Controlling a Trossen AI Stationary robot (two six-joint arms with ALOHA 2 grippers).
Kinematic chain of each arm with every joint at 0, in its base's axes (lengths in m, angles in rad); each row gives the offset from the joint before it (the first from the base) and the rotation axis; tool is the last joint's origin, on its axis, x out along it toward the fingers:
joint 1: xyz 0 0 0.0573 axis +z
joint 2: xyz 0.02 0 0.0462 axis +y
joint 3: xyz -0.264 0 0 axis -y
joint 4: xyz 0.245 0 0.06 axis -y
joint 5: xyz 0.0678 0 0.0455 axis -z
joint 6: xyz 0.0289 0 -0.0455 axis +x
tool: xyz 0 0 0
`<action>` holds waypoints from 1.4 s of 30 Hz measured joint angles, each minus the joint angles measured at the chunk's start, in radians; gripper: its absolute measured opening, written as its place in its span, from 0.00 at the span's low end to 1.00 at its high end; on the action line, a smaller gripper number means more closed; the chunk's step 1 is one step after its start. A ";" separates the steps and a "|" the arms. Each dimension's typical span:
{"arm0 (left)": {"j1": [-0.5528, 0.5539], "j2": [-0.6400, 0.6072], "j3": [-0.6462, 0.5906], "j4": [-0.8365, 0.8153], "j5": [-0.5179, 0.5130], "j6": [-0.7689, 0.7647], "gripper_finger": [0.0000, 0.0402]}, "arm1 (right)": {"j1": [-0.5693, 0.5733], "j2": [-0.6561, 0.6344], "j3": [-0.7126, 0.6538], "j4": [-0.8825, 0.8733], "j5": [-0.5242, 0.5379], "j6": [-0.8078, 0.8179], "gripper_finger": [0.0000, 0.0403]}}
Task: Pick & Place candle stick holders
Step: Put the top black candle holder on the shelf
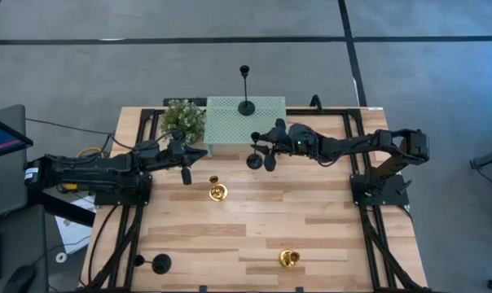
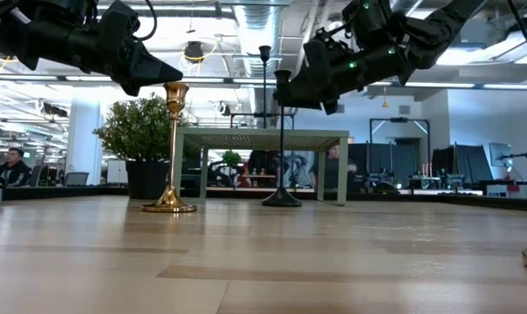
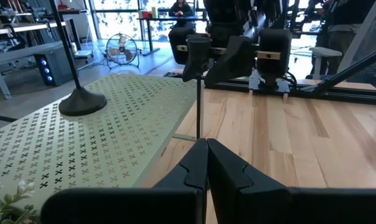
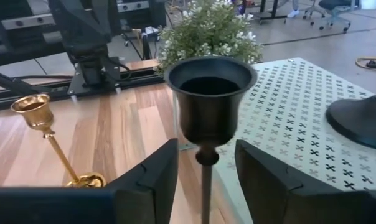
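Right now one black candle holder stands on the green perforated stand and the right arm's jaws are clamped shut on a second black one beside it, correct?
Not quite. The right wrist view shows the right gripper with its jaws open on either side of the second black candle holder, not clamped on it. The other black candle holder does stand on the green stand.

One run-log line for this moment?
right gripper: open around black holder beside green stand | left gripper: shut, waiting | gold holder: upright

Bright ceiling lights, soft shadows, blurred foreground
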 joint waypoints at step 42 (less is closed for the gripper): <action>0.000 0.000 0.000 0.000 0.000 0.000 0.02 | 0.036 -0.111 0.066 -0.207 -0.045 0.016 0.01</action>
